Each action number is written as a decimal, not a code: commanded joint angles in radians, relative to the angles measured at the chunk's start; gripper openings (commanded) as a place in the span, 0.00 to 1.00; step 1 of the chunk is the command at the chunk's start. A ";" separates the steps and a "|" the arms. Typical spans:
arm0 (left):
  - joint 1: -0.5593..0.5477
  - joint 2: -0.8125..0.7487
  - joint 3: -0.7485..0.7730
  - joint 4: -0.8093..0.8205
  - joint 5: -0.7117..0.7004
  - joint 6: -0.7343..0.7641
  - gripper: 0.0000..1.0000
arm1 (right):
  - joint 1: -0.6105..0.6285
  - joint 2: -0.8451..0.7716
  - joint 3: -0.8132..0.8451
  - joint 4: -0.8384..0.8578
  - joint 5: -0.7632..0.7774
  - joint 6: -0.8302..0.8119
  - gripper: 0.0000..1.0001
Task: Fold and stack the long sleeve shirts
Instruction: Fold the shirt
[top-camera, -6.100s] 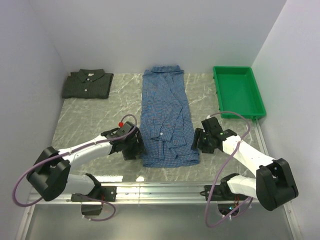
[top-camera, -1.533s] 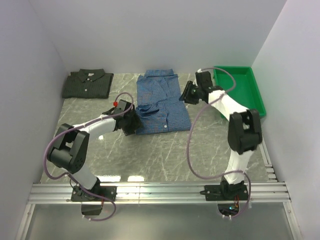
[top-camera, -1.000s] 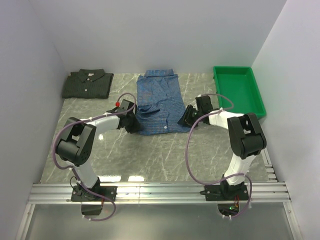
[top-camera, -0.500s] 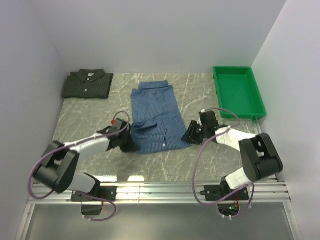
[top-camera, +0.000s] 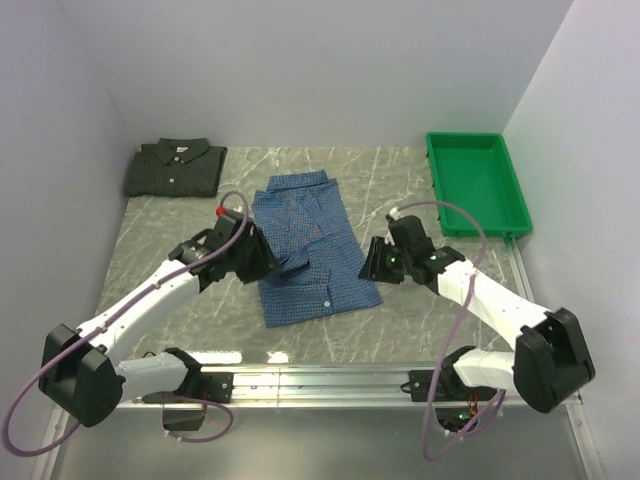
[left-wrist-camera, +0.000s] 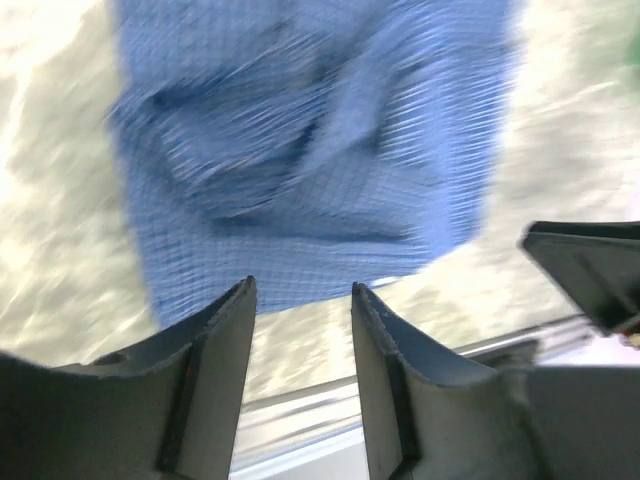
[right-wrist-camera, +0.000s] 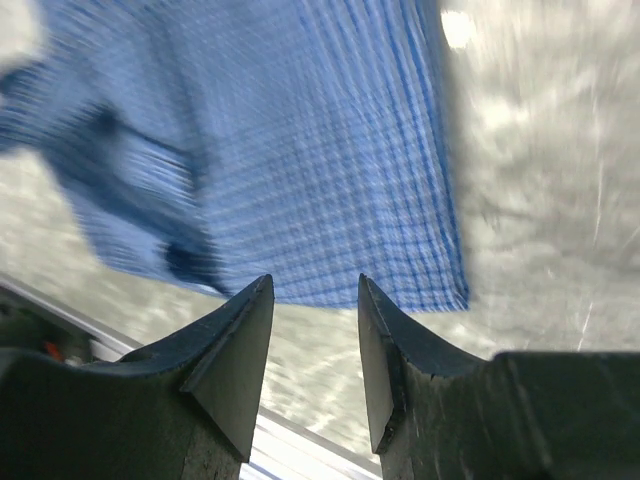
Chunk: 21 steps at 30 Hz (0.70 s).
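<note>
Blue fine-check collared cloth shirt (top-camera: 305, 245): folded to a rough rectangle, flat on the grey marbled tabletop (top-camera: 170, 250) near its middle. Collar end toward the back wall, the whole shirt turned slightly askew. Creased ridge of cloth across the centre, one white button on the near panel.

Left gripper (top-camera: 262, 262): raised over the blue shirt's left edge, arm reaching in from the near-left corner. In the left wrist view, left gripper (left-wrist-camera: 302, 290) with fingers parted and nothing between them. Blue shirt (left-wrist-camera: 310, 150) just past the tips, smeared by motion blur.

Right gripper (top-camera: 372, 262): just beside the shirt's right edge. In the right wrist view, right gripper (right-wrist-camera: 315, 282) likewise spread, gap empty. Near hem and corner of the blue shirt (right-wrist-camera: 300, 130) just beyond the fingertips. Not touching the cloth.

Dark green-grey checked collared shirt (top-camera: 175, 168): folded neatly with white buttons up, at the back-left corner of the tabletop. Well apart from the blue one, so not stacked. Pale patch inside its collar, too small to read.

Green rectangular plastic tray (top-camera: 437, 190): at the back right, well apart from both shirts.
</note>
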<state>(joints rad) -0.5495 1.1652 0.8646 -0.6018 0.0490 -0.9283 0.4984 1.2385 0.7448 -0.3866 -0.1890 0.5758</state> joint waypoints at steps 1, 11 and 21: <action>-0.001 0.033 0.071 0.016 0.021 0.054 0.46 | 0.009 -0.063 0.065 -0.035 0.045 -0.028 0.47; -0.023 0.237 0.040 0.195 0.172 0.037 0.31 | 0.012 -0.106 0.018 -0.021 0.031 -0.014 0.47; -0.003 0.474 0.215 0.211 -0.103 0.086 0.27 | 0.014 -0.054 -0.024 0.031 -0.009 0.001 0.47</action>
<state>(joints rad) -0.5636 1.5917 0.9787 -0.4385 0.0540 -0.8825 0.5064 1.1790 0.7338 -0.3996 -0.1883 0.5716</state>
